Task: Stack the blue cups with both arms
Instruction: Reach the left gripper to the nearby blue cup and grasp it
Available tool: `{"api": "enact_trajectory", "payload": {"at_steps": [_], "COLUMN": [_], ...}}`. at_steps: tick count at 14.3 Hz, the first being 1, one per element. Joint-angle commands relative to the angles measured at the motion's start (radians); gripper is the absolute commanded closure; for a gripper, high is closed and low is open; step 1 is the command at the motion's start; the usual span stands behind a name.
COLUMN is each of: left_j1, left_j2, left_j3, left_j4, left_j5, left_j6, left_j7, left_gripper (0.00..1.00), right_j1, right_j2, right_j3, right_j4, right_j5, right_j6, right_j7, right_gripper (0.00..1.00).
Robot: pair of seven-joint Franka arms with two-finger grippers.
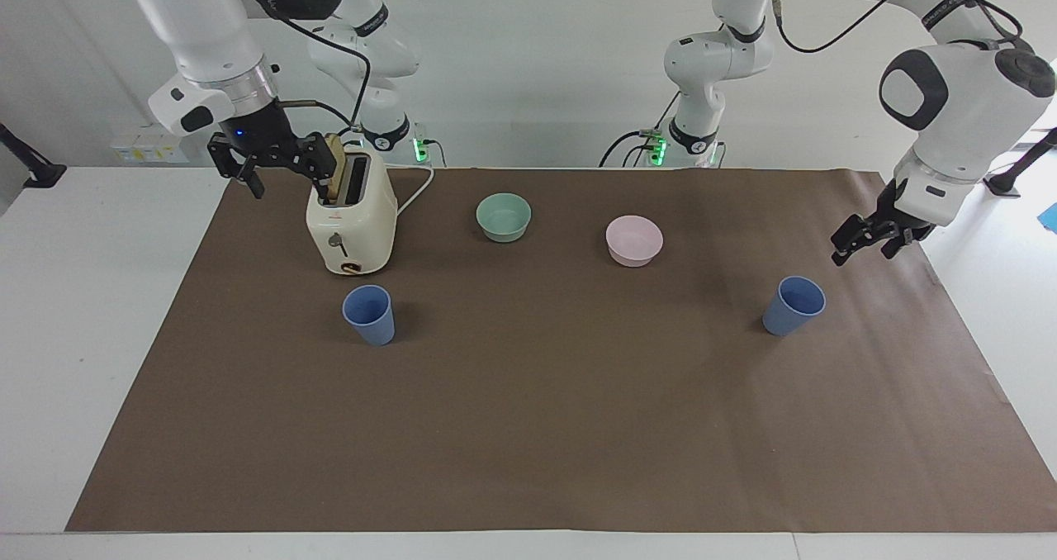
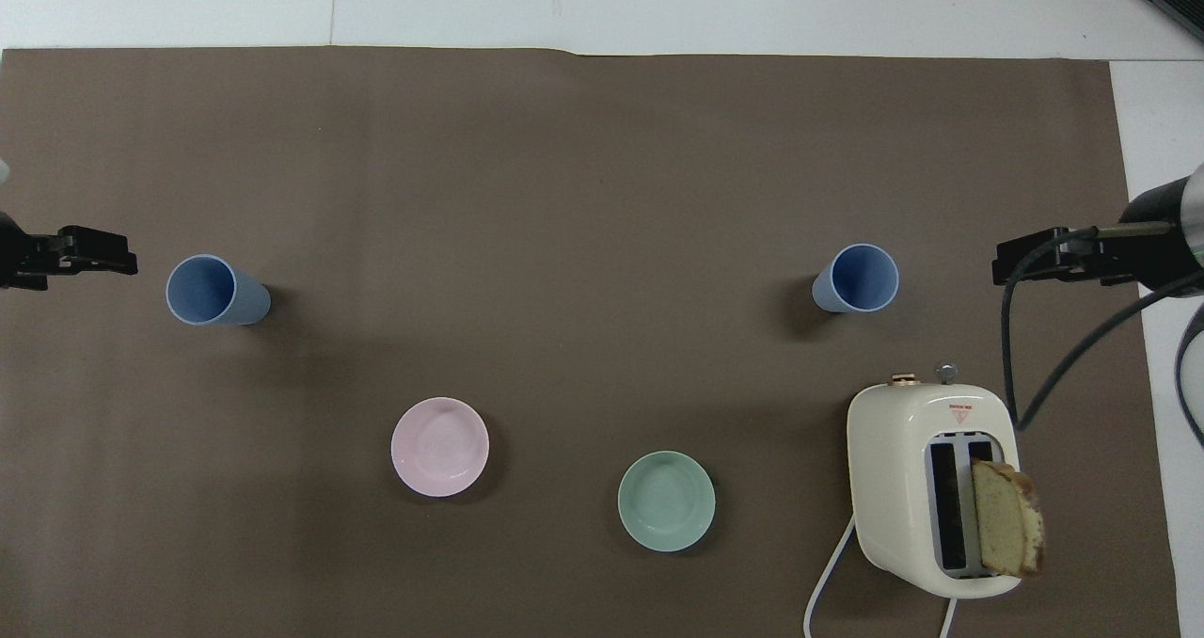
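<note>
Two blue cups stand upright on the brown mat. One cup (image 1: 794,306) is toward the left arm's end and shows in the overhead view (image 2: 212,290). The other cup (image 1: 370,314) stands near the toaster at the right arm's end, also in the overhead view (image 2: 858,279). My left gripper (image 1: 860,246) is open and empty, high over the mat's edge beside its cup and apart from it; it shows in the overhead view (image 2: 94,260). My right gripper (image 1: 281,172) is open and empty, raised beside the toaster's top, and shows in the overhead view (image 2: 1039,263).
A cream toaster (image 1: 351,230) with a bread slice (image 1: 334,178) in one slot stands nearer to the robots than the second cup. A teal-green bowl (image 1: 504,216) and a pink bowl (image 1: 634,239) sit mid-table, nearer to the robots than the cups.
</note>
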Motion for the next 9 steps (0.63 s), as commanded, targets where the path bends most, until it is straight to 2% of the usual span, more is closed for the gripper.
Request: {"api": "enact_trajectory", "payload": {"at_steps": [1,3,9], "left_j1": [0.029,0.031,0.014], "left_j2": [0.051,0.050,0.055], "left_j3": [-0.010,-0.010,-0.011], "left_j4": [-0.084,-0.145,-0.174], "left_j5": [-0.010,-0.012,-0.035], "left_j6": [0.131,0.203,0.208], "left_j7": [-0.002,-0.011,-0.042], "left_gripper": [0.00,0.00,0.00], "right_j1": [-0.012,-0.012,-0.012], "right_j2": [-0.001,-0.001,-0.001], "right_j3": [0.008,0.008,0.008], "right_j4": [0.001,0.001,0.001], "right_j5": [0.017,0.017,0.017], "right_j6": [-0.001,-0.001,-0.001], "right_j7": [-0.007,-0.007,-0.007], "right_gripper": [0.00,0.00,0.00]}}
